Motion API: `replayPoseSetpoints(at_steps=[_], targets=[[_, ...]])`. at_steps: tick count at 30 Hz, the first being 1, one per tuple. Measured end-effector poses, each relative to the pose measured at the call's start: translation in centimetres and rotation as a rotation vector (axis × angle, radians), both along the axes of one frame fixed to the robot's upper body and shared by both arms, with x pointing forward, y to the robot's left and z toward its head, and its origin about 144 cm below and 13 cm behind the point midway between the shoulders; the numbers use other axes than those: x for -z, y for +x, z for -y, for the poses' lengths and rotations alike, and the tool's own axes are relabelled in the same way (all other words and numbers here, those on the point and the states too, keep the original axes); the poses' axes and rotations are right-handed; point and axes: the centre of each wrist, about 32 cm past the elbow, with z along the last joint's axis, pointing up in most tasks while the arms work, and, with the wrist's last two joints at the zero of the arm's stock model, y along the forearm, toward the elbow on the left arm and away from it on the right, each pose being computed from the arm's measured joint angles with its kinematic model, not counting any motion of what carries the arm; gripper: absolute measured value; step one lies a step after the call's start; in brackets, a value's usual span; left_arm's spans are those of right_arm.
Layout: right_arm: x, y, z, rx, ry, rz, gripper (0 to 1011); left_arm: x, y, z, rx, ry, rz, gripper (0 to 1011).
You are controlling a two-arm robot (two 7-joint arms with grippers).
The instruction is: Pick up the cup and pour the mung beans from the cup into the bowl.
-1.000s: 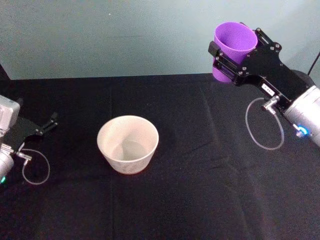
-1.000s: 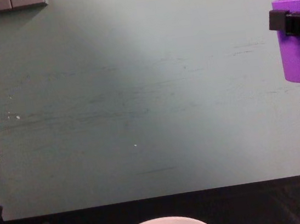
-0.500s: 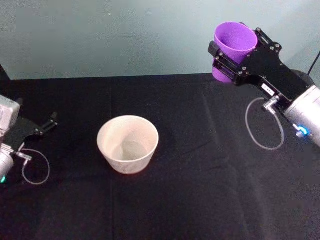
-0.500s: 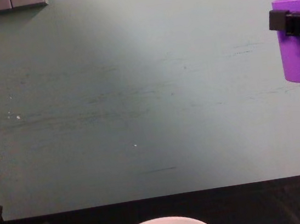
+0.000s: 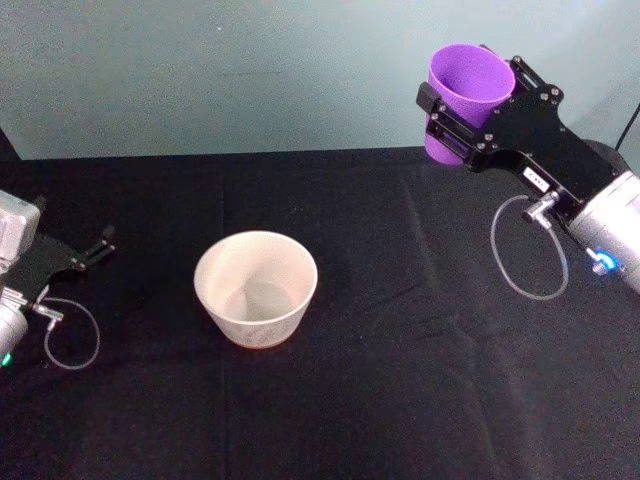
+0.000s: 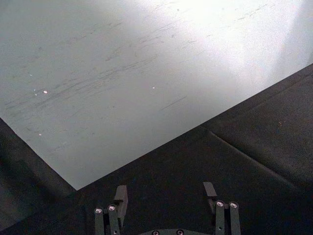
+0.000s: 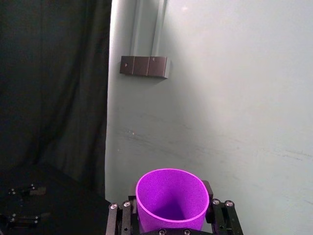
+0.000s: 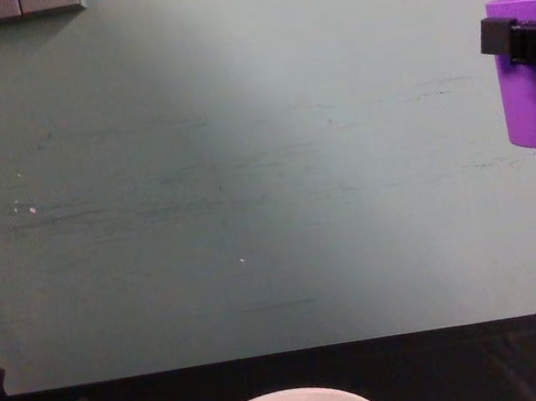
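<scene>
Cup (image 5: 462,72): upright in my grip, high above the desk's (image 5: 380,350) far right, well apart from the bowl (image 5: 255,322); looks empty inside.
My right pincer (image 5: 474,95): clamped on its wall.
Bowl: standing mid-desk.
My left pincer (image 6: 165,193): fingers apart, low at the desk's left edge.

Backdrop from my console: black table, pale wall.
I see the table (image 5: 330,420) draped in a black cloth, with soft creases (image 5: 440,325) running across its right half. Behind it stands a pale green-grey wall (image 5: 230,70), lightly scuffed. A row of wall sockets (image 8: 5,7) sits high on the left in my chest view, and a dark curtain (image 7: 54,88) hangs beside the wall.
</scene>
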Motion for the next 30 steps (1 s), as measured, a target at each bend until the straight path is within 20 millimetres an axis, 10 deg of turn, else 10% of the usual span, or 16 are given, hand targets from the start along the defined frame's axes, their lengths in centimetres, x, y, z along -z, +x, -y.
replayPoseSetpoints(at_steps=[30], targets=[[0.00, 0.00, 0.00, 0.000, 0.000, 0.000, 751, 0.00, 0.00, 0.00, 0.000, 0.000, 0.000, 1000]])
